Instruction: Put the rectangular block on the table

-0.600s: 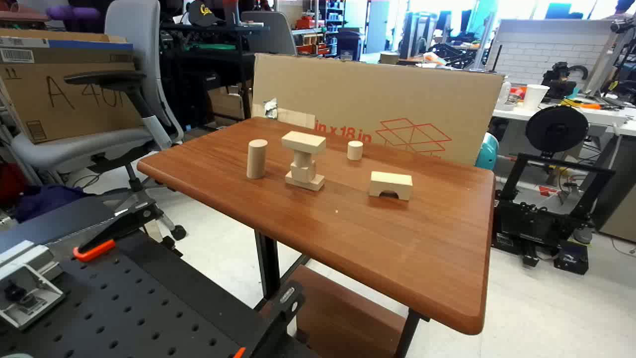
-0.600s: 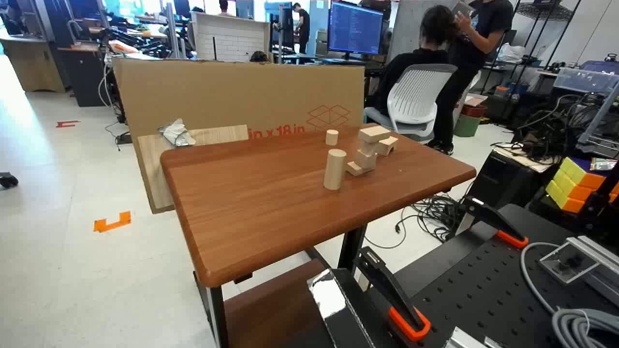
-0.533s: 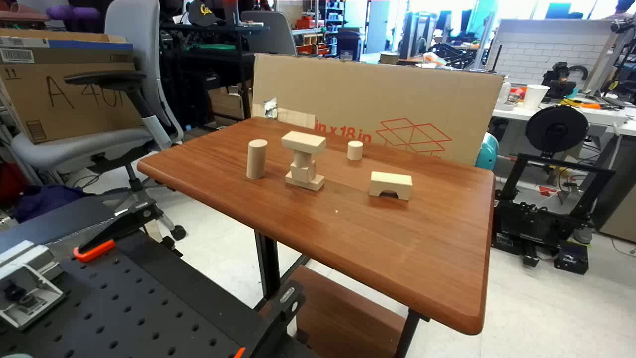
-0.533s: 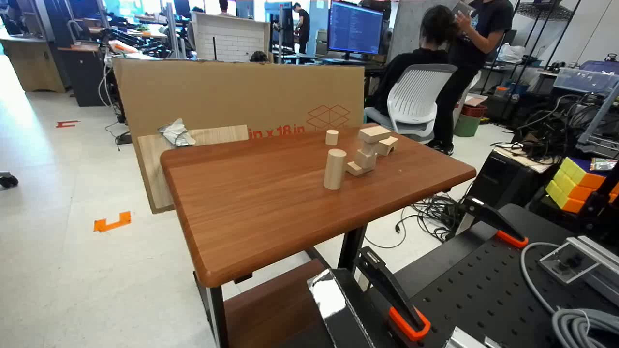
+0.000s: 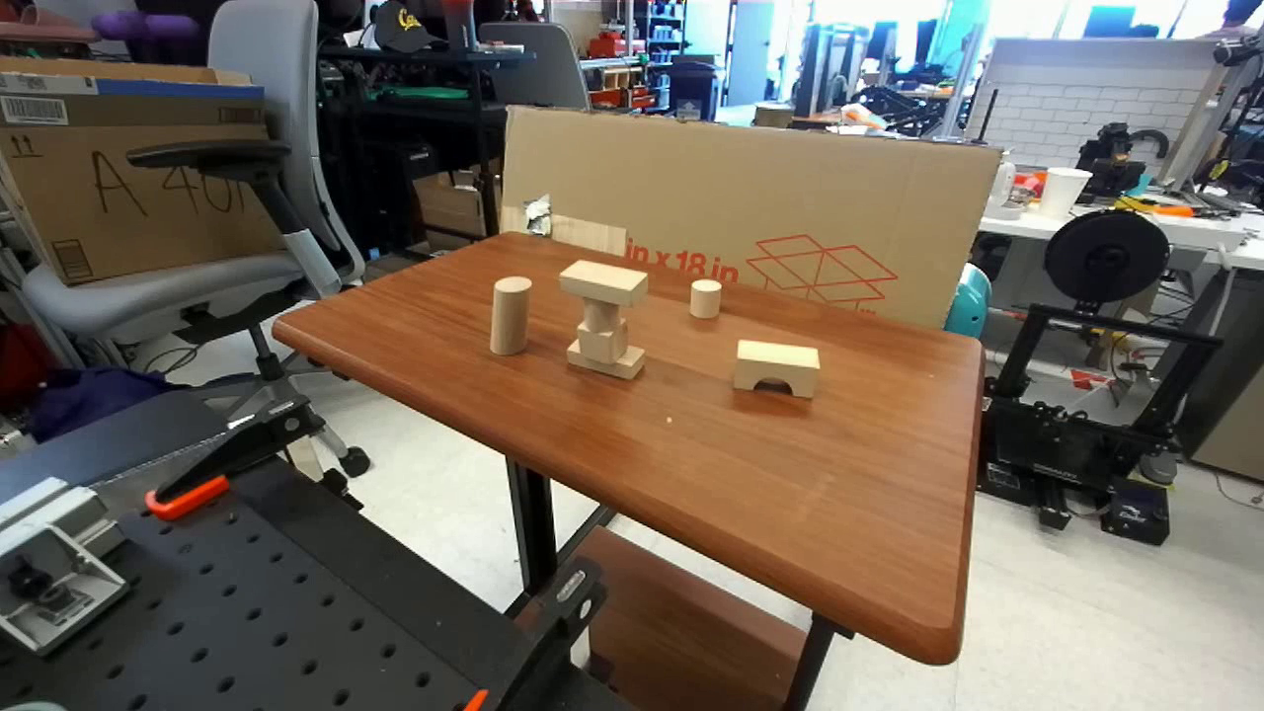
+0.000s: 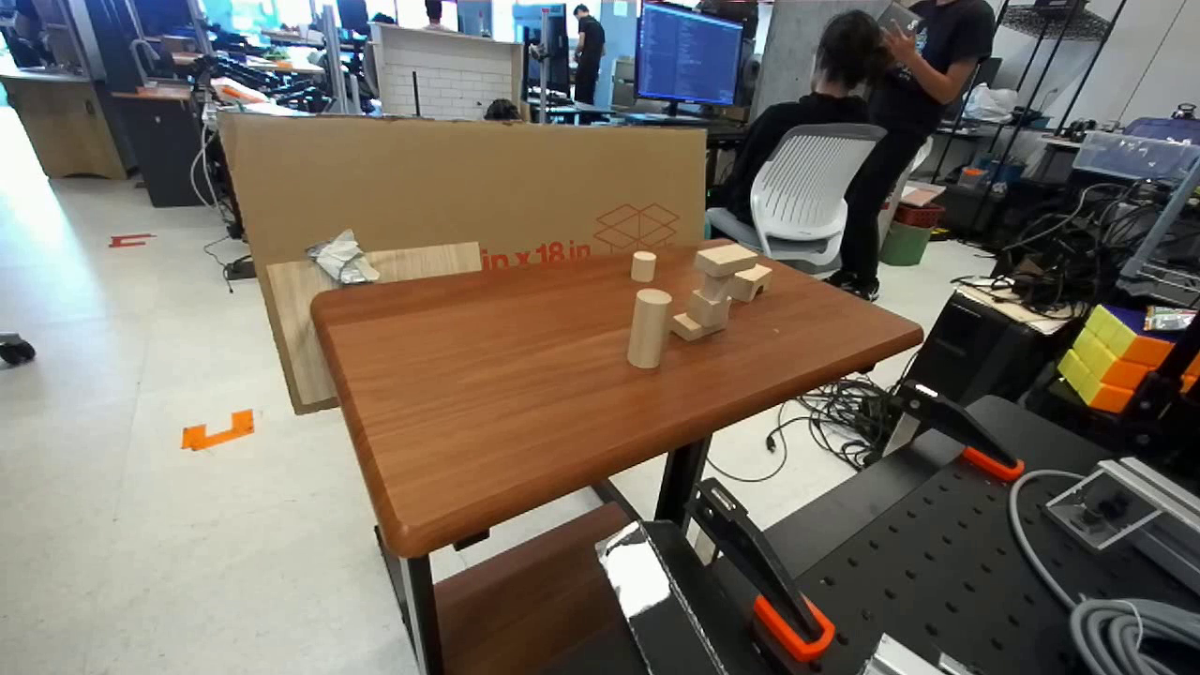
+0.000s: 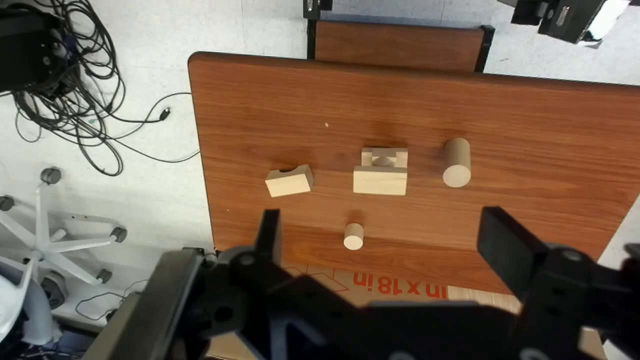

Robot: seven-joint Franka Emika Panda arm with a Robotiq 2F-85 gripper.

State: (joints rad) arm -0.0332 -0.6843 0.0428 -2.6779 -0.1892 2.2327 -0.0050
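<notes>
While rectangular block tops stack, cardboard, red-printed "18 in".

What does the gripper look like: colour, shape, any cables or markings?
The gripper shows only in the wrist view: black, with two blocky, straight-edged fingers on chunky linkages with round pin heads. I make out no cables or markings on it, though its nearer parts are blurred. I can't make out the arm in any view.

Tabletop shows reddish-brown, dark-streaked grain. Rectangular block is pale cream wood, plain; claw dull black. Cardboard sheet is tan, printed in red.
</notes>
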